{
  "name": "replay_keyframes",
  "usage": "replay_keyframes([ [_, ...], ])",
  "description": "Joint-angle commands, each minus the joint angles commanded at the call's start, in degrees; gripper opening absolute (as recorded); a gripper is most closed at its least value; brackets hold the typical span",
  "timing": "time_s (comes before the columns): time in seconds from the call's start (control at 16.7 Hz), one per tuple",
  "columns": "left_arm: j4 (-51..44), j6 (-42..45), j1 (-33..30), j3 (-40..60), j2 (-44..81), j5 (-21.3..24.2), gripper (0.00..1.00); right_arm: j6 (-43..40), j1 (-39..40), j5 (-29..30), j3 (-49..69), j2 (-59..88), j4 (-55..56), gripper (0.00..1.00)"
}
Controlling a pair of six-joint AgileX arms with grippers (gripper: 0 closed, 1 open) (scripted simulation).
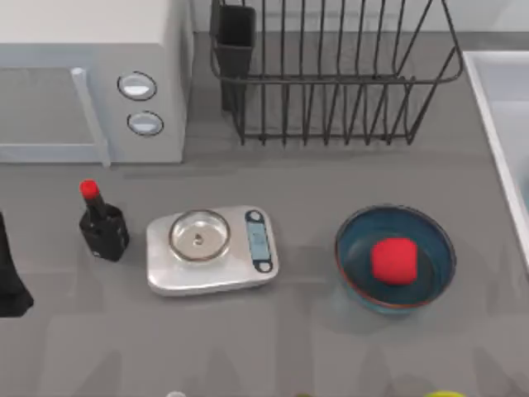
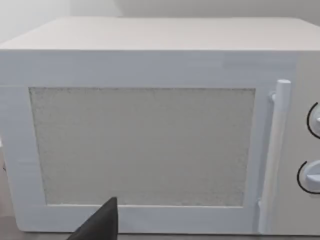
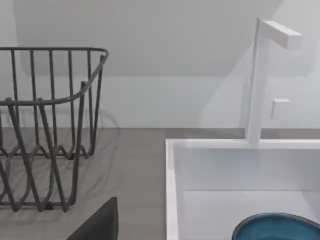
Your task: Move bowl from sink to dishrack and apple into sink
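Left end effector is idling at tabletop's left edge; I cannot tell its finger state
Apple is sitting inside a bowl on the tabletop, not yet in sink

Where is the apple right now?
In the top view, the apple sits inside a blue bowl on the table's right side, near the sink.

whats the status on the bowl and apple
Left gripper parked at table's left edge. Bowl in sink; dishrack holds nothing. Apple sits in a second bowl on the table.
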State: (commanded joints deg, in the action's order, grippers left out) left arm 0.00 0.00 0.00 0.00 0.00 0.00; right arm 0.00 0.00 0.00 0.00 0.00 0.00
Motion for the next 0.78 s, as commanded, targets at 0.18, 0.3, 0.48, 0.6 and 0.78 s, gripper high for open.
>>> replay_keyframes([
  [0.18,0.0,0.0,0.0,0.0,0.0,0.0,1.00,-0.1,-0.1,0.0,0.5,0.5,-0.3,1.00],
  [0.3,0.0,0.0,0.0,0.0,0.0,0.0,1.00,-0.5,-0.5,-0.1,3.0,3.0,-1.6,1.00],
  [0.48,0.0,0.0,0.0,0.0,0.0,0.0,1.00,-1.7,-1.7,-0.2,10.7,10.8,-5.7,1.00],
  [0.6,0.0,0.0,0.0,0.0,0.0,0.0,1.00,-2.8,-2.8,-0.3,17.7,18.2,-9.5,1.00],
  [0.78,0.0,0.0,0.0,0.0,0.0,0.0,1.00,-4.9,-4.8,-0.6,30.5,32.0,-16.4,1.00],
])
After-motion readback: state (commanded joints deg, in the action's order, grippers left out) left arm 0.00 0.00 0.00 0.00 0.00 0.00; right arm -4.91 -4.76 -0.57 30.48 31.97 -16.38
